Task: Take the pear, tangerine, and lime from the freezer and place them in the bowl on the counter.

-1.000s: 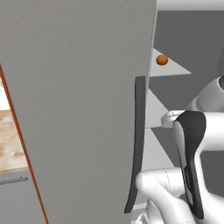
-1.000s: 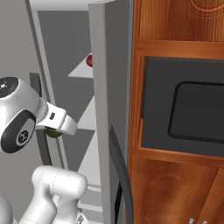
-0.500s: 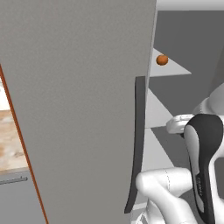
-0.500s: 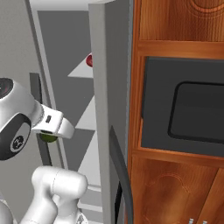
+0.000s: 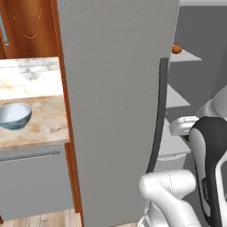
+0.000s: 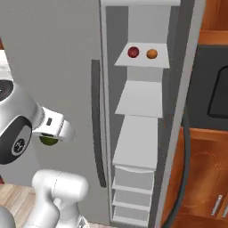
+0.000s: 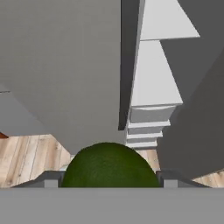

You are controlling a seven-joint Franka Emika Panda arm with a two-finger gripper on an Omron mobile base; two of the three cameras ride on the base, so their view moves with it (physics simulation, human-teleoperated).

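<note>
1. The end effector (image 7: 109,183) is clenched on a dark green lime (image 7: 109,165). In the hand view the fruit sits at the bottom centre, wedged between the two finger tips, whose pale ends show at either side of it. In the right base view the lime (image 6: 49,140) shows as a green curve under the white wrist, in front of the freezer door and outside the compartment.

2. The freezer (image 6: 142,133) stands open. Its right door is swung out; the wide flat grey left one is shut and carries a long dark curved handle (image 5: 158,115) along its free edge.

3. Inside the freezer, pale shelves (image 6: 141,98) are stacked one above another, with small drawers (image 6: 132,196) at the bottom.

4. The bench (image 5: 42,119), beige marbled stone, lies to the left of the door in the left base view, above a grey cabinet front.

5. The bowl (image 5: 15,116), glossy pale blue-white, stands upright near the front edge of the bench, towards its left end as framed.

6. The tangerine (image 6: 152,54) rests on the top shelf, towards the right edge of that shelf. The left base view shows it (image 5: 177,49) near the shelf's front edge.

7. A dark red round fruit (image 6: 133,52) lies on the same shelf, just left of the tangerine and not touching it.
</note>
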